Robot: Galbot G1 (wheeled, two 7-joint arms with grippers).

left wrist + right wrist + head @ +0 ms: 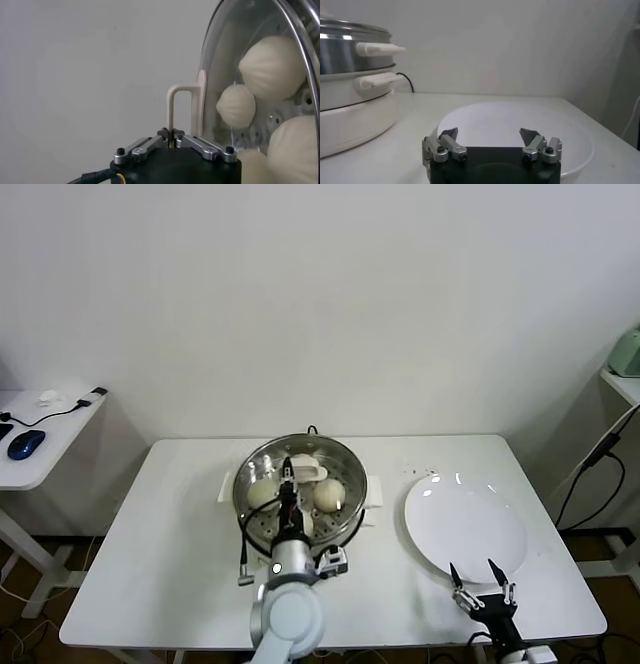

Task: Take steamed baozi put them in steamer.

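Evidently the left gripper (173,141) pinches the lid (260,75) by its handle (186,107) to cover the baozi (272,62) in the steamer (300,489) below it, while the right gripper (491,142) idles wide open at the plate's (570,130) near edge.

A glass lid (300,484) covers the steamer (352,506), blocking any way in from above. Bare table (170,554) lies to its left; the white plate (466,529) sits to its right.

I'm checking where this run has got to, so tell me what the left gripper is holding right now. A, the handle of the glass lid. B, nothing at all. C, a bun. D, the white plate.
A: in the left wrist view the left gripper is shut on the white handle of the glass lid, with the buns seen through the glass in the steamer.
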